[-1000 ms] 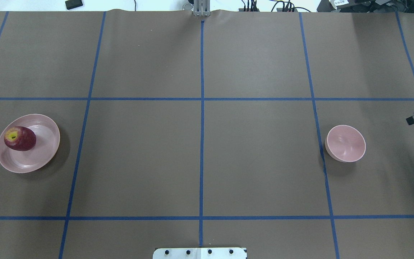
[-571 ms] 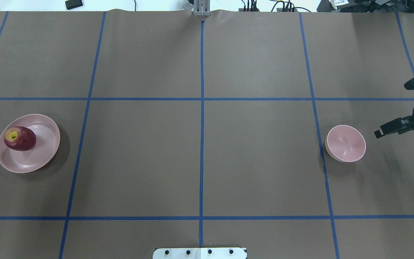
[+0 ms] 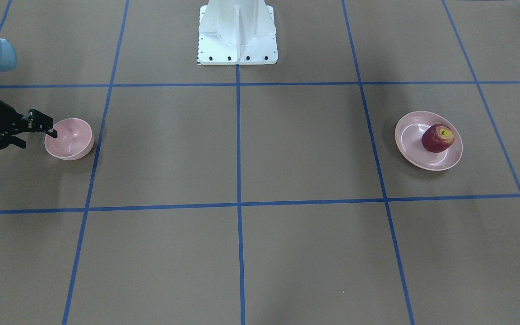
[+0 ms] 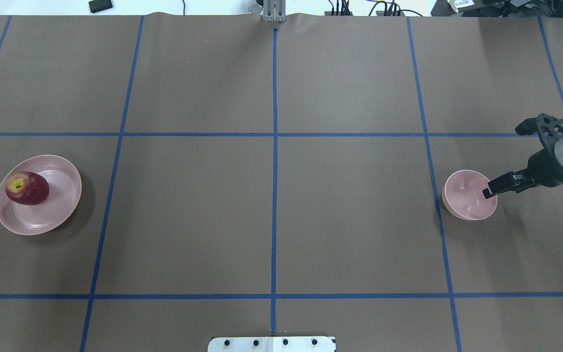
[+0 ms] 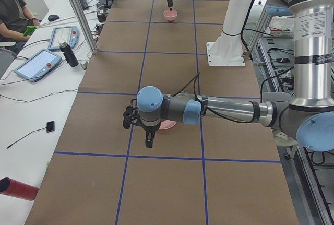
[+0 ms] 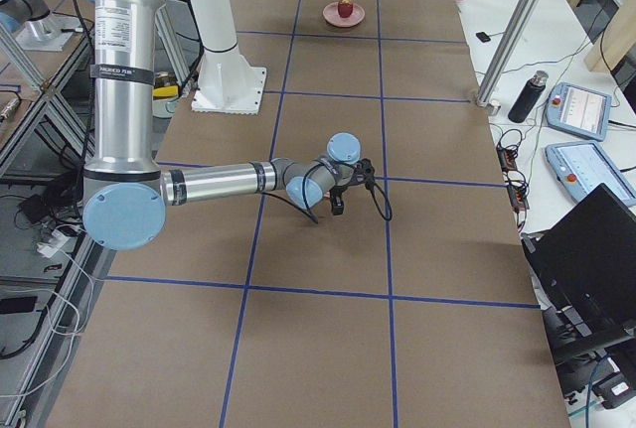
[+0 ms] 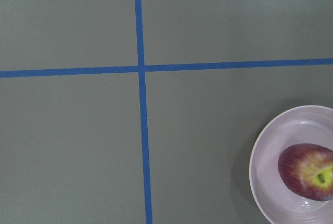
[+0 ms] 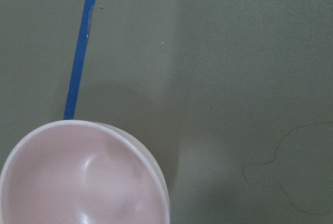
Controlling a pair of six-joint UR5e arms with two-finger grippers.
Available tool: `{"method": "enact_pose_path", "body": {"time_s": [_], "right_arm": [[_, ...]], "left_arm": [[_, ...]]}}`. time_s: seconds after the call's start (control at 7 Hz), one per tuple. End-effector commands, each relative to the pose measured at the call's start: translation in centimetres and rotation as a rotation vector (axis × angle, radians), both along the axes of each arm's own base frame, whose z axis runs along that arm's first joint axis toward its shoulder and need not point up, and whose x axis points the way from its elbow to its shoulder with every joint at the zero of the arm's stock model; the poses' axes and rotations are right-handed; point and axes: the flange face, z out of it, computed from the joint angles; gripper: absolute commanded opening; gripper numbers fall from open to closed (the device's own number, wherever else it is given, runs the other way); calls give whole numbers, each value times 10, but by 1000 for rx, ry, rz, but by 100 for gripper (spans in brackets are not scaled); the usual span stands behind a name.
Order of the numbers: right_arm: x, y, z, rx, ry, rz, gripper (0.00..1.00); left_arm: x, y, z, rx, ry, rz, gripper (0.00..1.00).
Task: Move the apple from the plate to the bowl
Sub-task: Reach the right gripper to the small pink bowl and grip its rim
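The dark red apple (image 4: 27, 188) lies on the left part of the wide pink plate (image 4: 61, 205) at the table's left. It also shows in the left wrist view (image 7: 307, 171). The small deep pink bowl (image 4: 465, 195) stands empty at the right. My right gripper (image 4: 491, 189) points down with a fingertip (image 3: 52, 132) over the bowl's outer rim, and it looks open. My left gripper (image 5: 148, 140) hangs near the plate (image 5: 168, 125), beyond the overhead view's edge. I cannot tell whether it is open or shut.
Blue tape lines mark a grid on the brown table cover. The white robot base plate (image 3: 237, 31) sits at the middle of the near edge. A side desk with tablets (image 5: 39, 63) and a bottle (image 5: 69, 54) runs along the far side.
My right arm has come in from the right edge and moved left to the bowl's rim. The apple, plate and bowl have not moved.
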Motion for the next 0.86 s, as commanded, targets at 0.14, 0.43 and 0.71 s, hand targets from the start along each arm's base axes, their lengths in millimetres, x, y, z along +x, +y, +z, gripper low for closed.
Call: {"method": "enact_pose_path", "body": {"time_s": [0.14, 0.43, 0.71], "right_arm": [[-13, 1, -2, 19, 15, -7, 5], [-14, 0, -9, 21, 0, -12, 0], [-12, -11, -36, -28, -57, -5, 0]], "left_arm": [[0, 0, -5, 8, 1, -1, 98], [0, 0, -5, 8, 1, -1, 98], [2, -6, -9, 38, 1, 3, 98]]}}
